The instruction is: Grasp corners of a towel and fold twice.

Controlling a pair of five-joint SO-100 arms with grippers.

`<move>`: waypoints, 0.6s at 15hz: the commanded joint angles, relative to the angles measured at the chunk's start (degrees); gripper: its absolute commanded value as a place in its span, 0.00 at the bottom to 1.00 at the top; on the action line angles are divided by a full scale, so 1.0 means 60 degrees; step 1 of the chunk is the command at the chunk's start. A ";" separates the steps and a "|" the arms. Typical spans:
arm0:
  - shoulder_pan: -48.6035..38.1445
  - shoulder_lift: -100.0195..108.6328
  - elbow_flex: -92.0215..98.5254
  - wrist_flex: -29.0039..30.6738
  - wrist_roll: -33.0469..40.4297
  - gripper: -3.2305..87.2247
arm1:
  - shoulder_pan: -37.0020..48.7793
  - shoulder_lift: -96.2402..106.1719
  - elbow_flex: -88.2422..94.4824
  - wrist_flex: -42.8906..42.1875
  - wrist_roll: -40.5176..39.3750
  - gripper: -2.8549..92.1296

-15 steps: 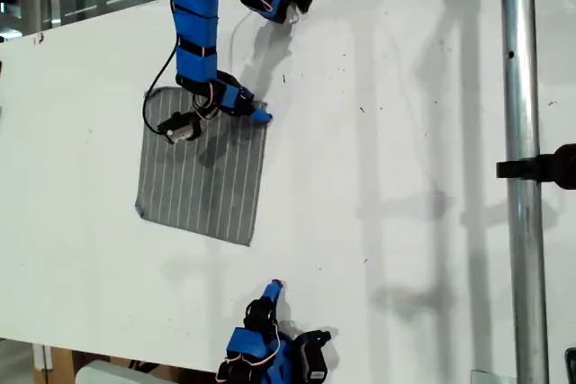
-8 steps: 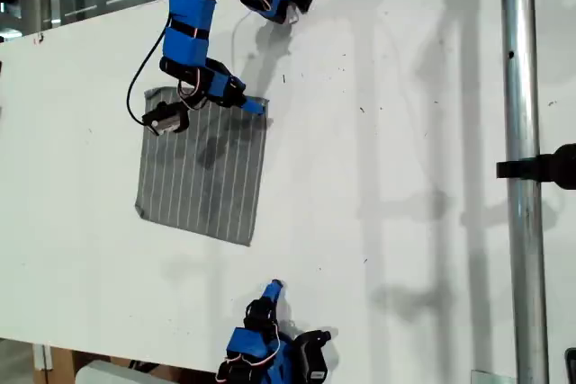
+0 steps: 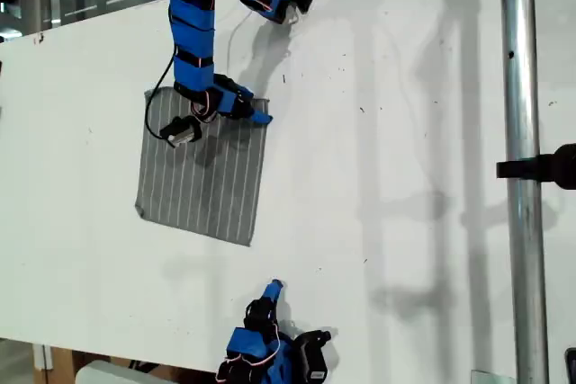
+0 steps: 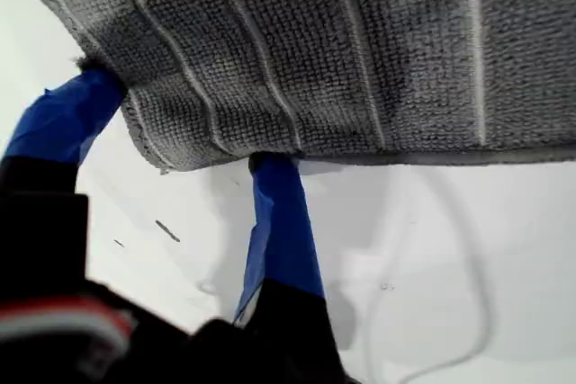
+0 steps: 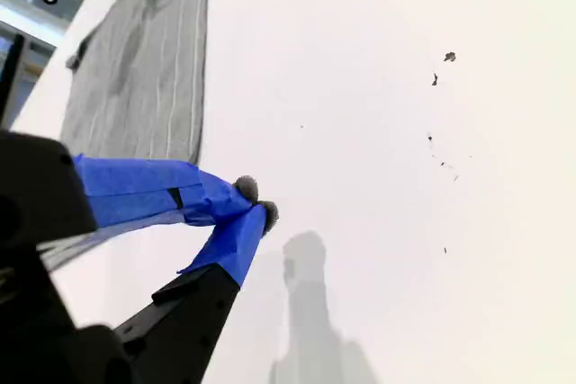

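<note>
The towel [image 3: 203,173] lies flat on the white table [image 3: 405,132], spread just below my first gripper [image 3: 256,116] in the exterior view; that gripper's jaws are parted, one blue finger [image 4: 283,222] at the cloth's hem, the other [image 4: 67,114] beside its corner [image 4: 148,155]; my second gripper [image 5: 252,204] rests clenched on nothing, well apart from the towel, near the table's lower edge in the exterior view.

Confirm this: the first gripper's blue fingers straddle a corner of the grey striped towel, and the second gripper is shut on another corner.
One part is wrong. My second gripper is shut on nothing, apart from the grey striped towel, over bare white table, as the second wrist view shows. My first gripper does straddle a corner.
</note>
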 commanded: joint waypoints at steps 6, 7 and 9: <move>0.0059 0.0044 0.0000 0.0029 -0.0161 0.00 | -0.0176 0.3867 -0.1758 0.4072 -0.0059 0.34; 0.0029 0.0044 0.0000 0.0029 -0.0146 0.00 | -0.0161 0.3853 -0.1860 0.4043 -0.0073 0.35; 0.0059 0.0044 0.0000 0.0029 -0.0132 0.00 | -0.0015 0.2871 -0.1685 0.3252 -0.0132 0.35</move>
